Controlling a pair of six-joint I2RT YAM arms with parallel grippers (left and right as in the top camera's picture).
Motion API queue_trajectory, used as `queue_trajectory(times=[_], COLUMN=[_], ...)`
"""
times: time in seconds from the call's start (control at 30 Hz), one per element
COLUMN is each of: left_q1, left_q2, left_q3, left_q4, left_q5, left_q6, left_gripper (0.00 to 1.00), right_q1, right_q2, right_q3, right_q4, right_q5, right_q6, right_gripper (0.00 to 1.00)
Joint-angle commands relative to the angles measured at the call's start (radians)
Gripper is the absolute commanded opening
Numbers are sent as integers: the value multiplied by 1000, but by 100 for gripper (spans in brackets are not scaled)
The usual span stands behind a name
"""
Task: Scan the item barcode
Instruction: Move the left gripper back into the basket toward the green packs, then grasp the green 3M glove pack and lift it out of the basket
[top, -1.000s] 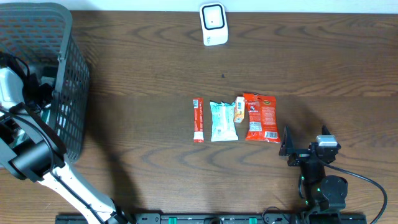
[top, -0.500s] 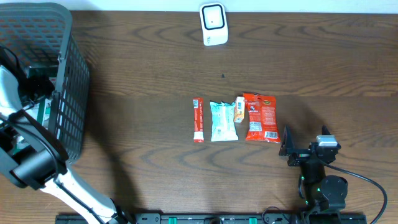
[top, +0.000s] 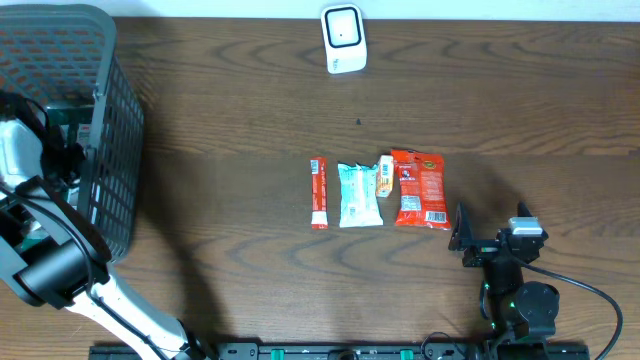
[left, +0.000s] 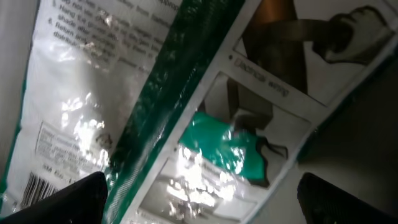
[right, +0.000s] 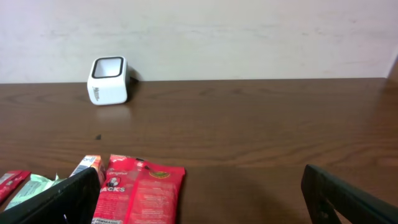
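Left wrist: packet (left: 186, 124) close beneath left pincer (left: 206, 200)

A dark brown surface (top: 250, 100) fills nearly the whole overhead view, its wood grain running in long wavy bands from side to side. The finish is matte with a faint sheen (brightest toward the far edge), and the light looks soft and even. A tiny dark speck (top: 358, 122) marks the wood near the middle. Blurred shadows lie over the near left and near right parts. From the right wrist view, a plain, pale wall (right: 249, 31) rises straight behind the far edge, off-white and bare, slightly mottled, meeting the wood in a clean horizontal line.
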Motion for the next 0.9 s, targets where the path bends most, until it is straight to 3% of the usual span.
queue_trajectory(times=[0.0,0.3,0.57,0.73,0.8,0.83,0.87], left_q1=[0,0,0,0,0,0,0], left_q2=[13,13,13,13,13,13,13], left_q3=[-47,-139,-146,-154,-168,-183,-185], left_q4=[43,159,163,167,178,195,200], left_q5=[-5,-5,-5,-5,-5,-4,-4], left_q6=[21,21,20,19,16,-8,-21], left_gripper=[98,100,77,59,46,24,13], right_q1=[-5,-5,-5,-5,-5,-5,-5], right_q2=[-4,-4,-4,-4,-4,-4,-4], right_q3=[-1,-1,-1,-1,-1,-1,-1], right_q4=[-3,-3,-3,-3,-3,-3,-3], right_q5=[10,10,10,10,10,10,10], right_q6=[16,16,16,16,16,16,16], right_gripper=[99,99,99,99,99,99,99])
